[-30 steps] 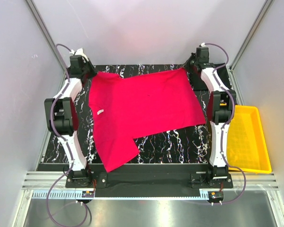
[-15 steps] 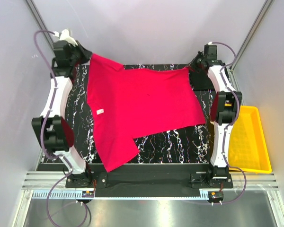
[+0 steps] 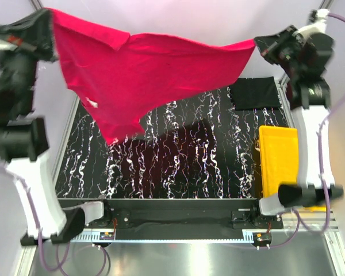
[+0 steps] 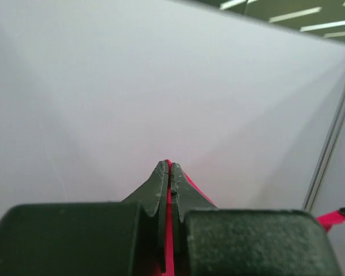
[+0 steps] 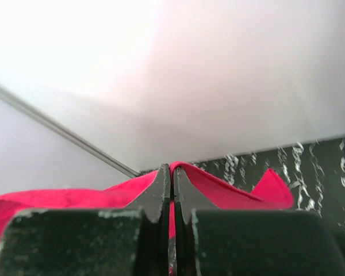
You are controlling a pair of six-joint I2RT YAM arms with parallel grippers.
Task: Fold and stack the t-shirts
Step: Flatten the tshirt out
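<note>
The red t-shirt (image 3: 149, 69) hangs in the air above the table, stretched between both grippers, with its small white neck label (image 3: 92, 102) low on the left. My left gripper (image 3: 46, 26) is shut on its top left corner, and red cloth (image 4: 170, 230) shows between the jaws in the left wrist view (image 4: 169, 167). My right gripper (image 3: 259, 45) is shut on its top right corner, and red cloth (image 5: 230, 190) also shows in the right wrist view (image 5: 171, 169). A folded black t-shirt (image 3: 254, 93) lies at the table's far right.
The yellow tray (image 3: 279, 161) lies at the right side of the black white-veined table (image 3: 178, 167). White walls enclose the cell at the back and both sides. Both arms are raised high near those walls.
Both arms have risen sharply, lifting the red t-shirt off the table into the air. The black t-shirt my right arm had partly hidden now shows fully at the far right.
</note>
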